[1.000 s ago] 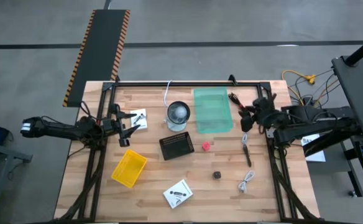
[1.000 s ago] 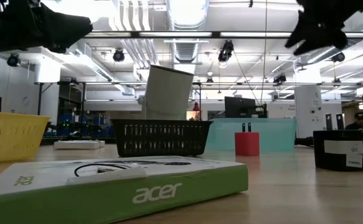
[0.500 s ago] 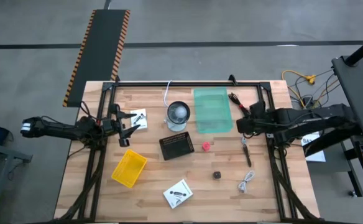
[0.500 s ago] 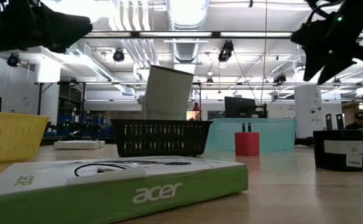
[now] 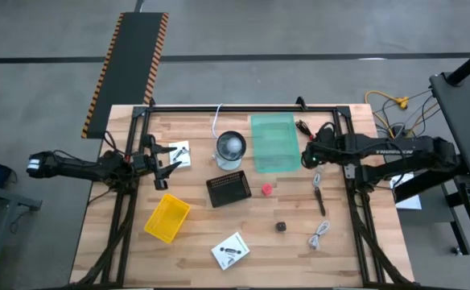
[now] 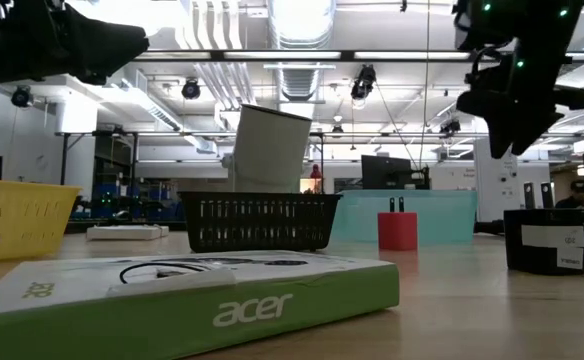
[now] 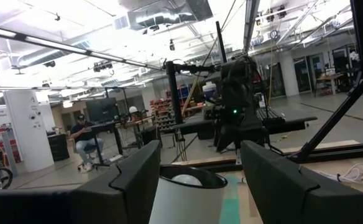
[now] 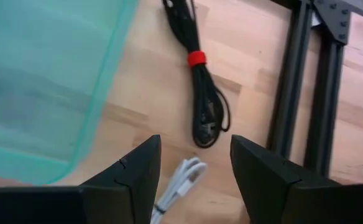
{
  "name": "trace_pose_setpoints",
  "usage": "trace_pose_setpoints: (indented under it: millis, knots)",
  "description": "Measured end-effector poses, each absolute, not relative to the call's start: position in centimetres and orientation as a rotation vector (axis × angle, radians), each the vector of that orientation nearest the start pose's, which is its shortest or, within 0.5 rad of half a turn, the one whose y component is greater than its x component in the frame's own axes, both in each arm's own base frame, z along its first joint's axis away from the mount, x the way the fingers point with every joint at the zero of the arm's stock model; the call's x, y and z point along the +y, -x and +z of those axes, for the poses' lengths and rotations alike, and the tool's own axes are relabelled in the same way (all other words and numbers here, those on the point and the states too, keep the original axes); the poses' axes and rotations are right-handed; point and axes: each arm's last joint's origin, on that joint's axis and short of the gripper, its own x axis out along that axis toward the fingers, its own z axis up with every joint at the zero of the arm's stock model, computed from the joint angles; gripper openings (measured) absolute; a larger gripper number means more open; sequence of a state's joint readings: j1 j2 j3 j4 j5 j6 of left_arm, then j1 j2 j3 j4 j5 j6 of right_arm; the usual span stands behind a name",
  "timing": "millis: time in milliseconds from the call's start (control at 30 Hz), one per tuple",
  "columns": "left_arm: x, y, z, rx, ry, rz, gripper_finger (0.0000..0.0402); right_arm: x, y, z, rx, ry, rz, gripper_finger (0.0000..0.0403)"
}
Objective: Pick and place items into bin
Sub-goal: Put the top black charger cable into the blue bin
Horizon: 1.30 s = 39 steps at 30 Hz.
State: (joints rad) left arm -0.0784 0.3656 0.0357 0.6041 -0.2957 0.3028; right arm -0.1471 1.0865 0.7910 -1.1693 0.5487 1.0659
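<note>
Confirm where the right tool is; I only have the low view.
Observer: The right tool hangs just off the teal bin's right edge, near the black cable with red band.
Operator: Holding anything?
Observer: No. Its wrist view shows the fingers apart with nothing between them.
Operator: Left arm?
Observer: The left tool waits open at the table's left side, beside a white packet.
</note>
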Motion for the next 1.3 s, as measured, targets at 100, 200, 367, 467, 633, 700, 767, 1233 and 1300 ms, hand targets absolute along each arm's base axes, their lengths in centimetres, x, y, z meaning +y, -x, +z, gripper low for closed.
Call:
trace_pose_setpoints:
  millis: [100,200,367,467,633,700,767,1233,1300]
  knots:
    - [-0.1,-11.7,20.1,-0.235,-0.249,0.255,0.0208,-4.6,-15.4,22.9,1.019,-0.528,-1.254,0.0182]
    - [-0.1,-11.7,20.1,-0.235,-0.249,0.255,0.0208,-5.4,-15.3,22.7,1.074,-0.552,-1.245,0.0185]
    - [-0.1,-11.7,20.1,-0.235,-0.249,0.255,0.0208,-6.3,-15.1,22.4,1.199,-0.72,-1.115,0.0185]
    - [-0.1,-11.7,20.1,-0.235,-0.249,0.255,0.0208,-6.7,-15.1,22.4,1.207,-0.725,-1.061,0.0185]
    - [-0.1,-11.7,20.1,-0.235,-0.249,0.255,0.0208,-7.2,-15.6,22.5,1.155,-0.662,-1.054,0.0184]
    - [-0.1,-11.7,20.1,-0.236,-0.25,0.255,0.0208,-7.4,-15.9,22.6,1.129,-0.629,-1.036,0.0183]
    - [-0.1,-11.7,20.1,-0.236,-0.249,0.255,0.0208,-7.5,-16.2,22.7,1.103,-0.609,-1.012,0.0183]
    - [-0.1,-11.7,20.1,-0.232,-0.275,0.258,0.0208,-10.8,-15.7,22.5,1.015,-0.598,-1.019,0.0183]
    - [-0.1,-11.7,20.1,-0.233,-0.274,0.258,0.0208,-11.0,-15.4,22.3,1.025,-0.609,-1.02,0.0183]
